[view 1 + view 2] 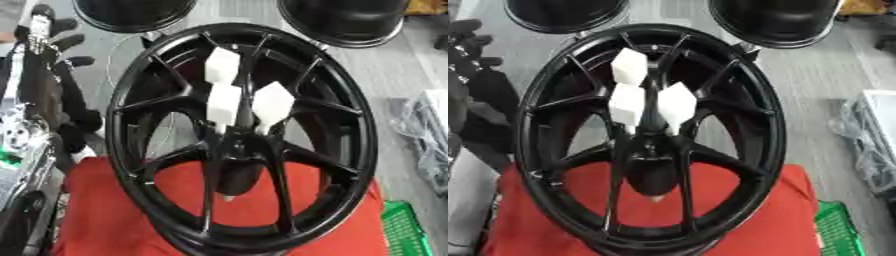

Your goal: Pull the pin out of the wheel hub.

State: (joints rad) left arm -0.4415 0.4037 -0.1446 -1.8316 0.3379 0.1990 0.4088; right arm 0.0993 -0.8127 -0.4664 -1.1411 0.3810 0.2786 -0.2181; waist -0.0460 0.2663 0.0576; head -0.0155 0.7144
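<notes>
Here, 3 white blocks [223, 85] crowd the wheel hub [234, 145]; left hand [54, 37] beside, fingers relaxed.

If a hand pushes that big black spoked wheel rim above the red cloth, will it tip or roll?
The black spoked wheel rim looks rigid and probably heavy. It seems to be mounted at its hub above the red cloth, so a sideways push would sooner turn than roll or topple it. Its glossy spokes may be slippery.
</notes>
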